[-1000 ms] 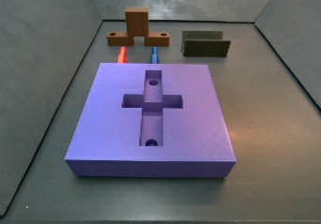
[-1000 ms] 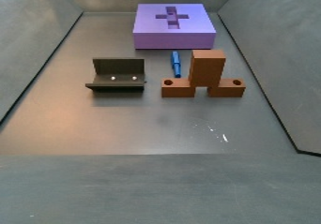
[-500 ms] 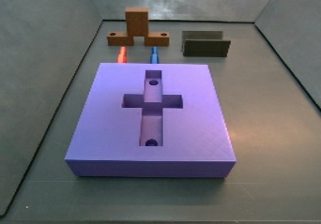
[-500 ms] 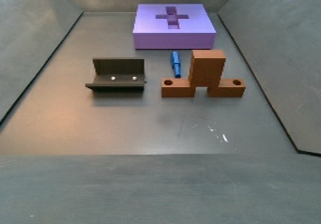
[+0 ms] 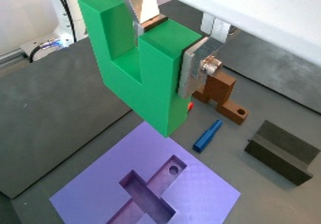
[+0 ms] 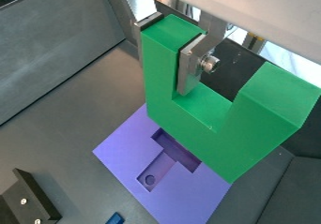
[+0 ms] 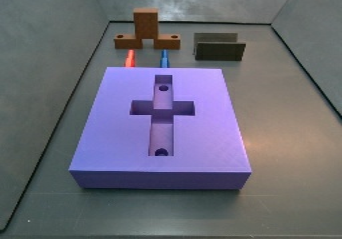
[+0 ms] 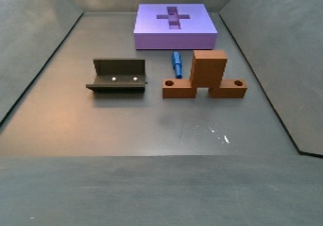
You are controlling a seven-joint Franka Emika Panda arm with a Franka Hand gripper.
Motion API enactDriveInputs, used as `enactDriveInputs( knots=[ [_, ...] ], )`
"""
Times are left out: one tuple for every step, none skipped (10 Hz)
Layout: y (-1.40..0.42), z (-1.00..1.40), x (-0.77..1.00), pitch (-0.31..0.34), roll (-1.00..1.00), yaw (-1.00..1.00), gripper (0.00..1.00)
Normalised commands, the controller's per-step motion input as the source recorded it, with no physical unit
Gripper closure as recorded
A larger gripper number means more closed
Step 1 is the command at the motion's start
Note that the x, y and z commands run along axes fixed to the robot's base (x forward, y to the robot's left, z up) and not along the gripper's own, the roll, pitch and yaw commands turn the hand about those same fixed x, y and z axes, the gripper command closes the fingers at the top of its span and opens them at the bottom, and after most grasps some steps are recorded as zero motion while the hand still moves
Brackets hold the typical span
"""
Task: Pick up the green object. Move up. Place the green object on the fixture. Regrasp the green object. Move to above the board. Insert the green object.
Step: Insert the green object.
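The green object (image 5: 145,73) (image 6: 207,125), a bright green U-shaped block, fills both wrist views. My gripper (image 5: 163,50) (image 6: 170,54) is shut on one of its prongs, a silver finger plate (image 5: 192,70) (image 6: 190,65) pressed flat against the prong's side. The block hangs high above the purple board (image 5: 100,176) (image 6: 126,143), whose cross-shaped recess shows beneath it. The board (image 7: 201,123) (image 8: 151,36) also lies in both side views, where neither the gripper nor the green object shows. The dark fixture (image 5: 282,151) (image 6: 28,201) (image 7: 219,47) (image 8: 116,76) stands bare on the floor beyond the board.
A brown inverted-T-shaped wooden stand (image 5: 226,89) (image 7: 143,28) (image 8: 206,76) stands beside the fixture. A blue peg (image 5: 207,134) (image 7: 164,57) (image 8: 178,63) and a red peg (image 7: 130,56) lie between stand and board. Grey walls enclose the floor.
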Motion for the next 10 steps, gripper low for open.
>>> enactDriveInputs(
  knots=[
    [0.00,-0.30,0.00,-0.101,-0.34,-0.13,1.00],
    [0.00,-0.15,0.01,-0.100,-0.47,-0.04,1.00],
    [0.00,-0.07,0.10,-0.090,-0.50,0.00,1.00],
    [0.00,-0.24,0.11,-0.079,-0.43,0.00,1.00],
    [0.00,-0.71,0.10,-0.127,-0.18,0.01,1.00],
    [0.00,-0.79,0.20,-0.203,-0.09,0.05,1.00],
    [-0.08,-0.71,0.24,-0.267,0.01,0.17,1.00],
    [-0.20,-0.60,0.22,-0.280,0.14,0.21,1.00],
    [-0.21,-0.65,0.16,-0.247,0.15,0.19,1.00],
    [-0.21,-0.76,0.04,-0.150,0.21,0.12,1.00]
  ],
)
